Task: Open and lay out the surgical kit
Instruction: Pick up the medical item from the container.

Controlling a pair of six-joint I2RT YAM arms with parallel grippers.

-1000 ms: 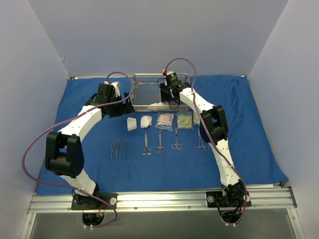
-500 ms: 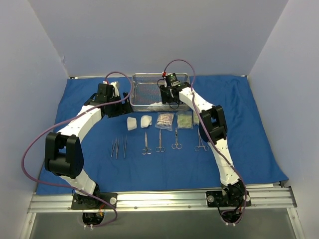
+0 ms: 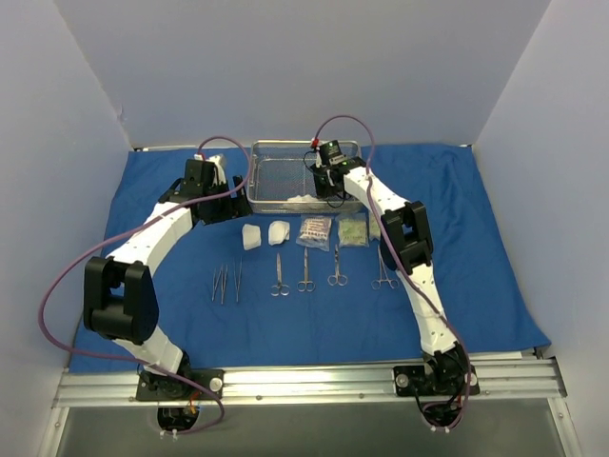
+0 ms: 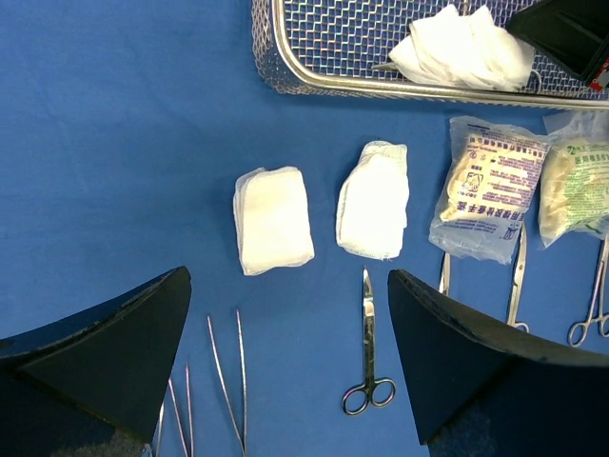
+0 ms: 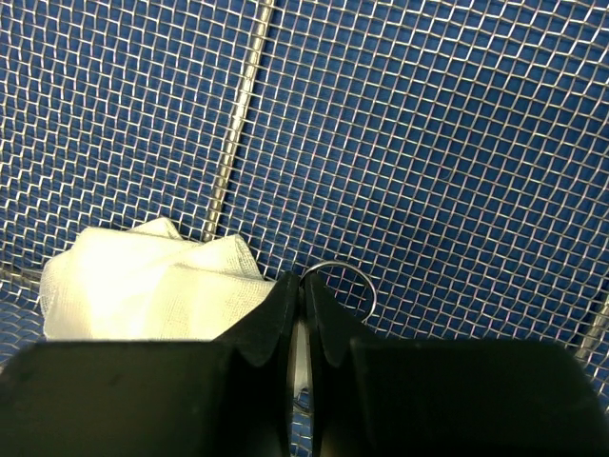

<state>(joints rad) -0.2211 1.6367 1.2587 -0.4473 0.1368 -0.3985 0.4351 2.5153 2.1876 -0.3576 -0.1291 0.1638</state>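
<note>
The blue drape lies spread flat, with the steel mesh tray at its far middle. My right gripper reaches down into the tray. In the right wrist view it is shut on the steel ring handle of an instrument, beside a crumpled white gauze. My left gripper hangs open over the laid-out row, holding nothing. Under it are two gauze pads, a clear packet, scissors and tweezers.
In front of the tray lie three packets, then a row of tweezers, scissors and forceps. Grey walls close in the back and both sides.
My right gripper's jaws have closed onto the ring handle in the tray. The left arm has moved only slightly.
</note>
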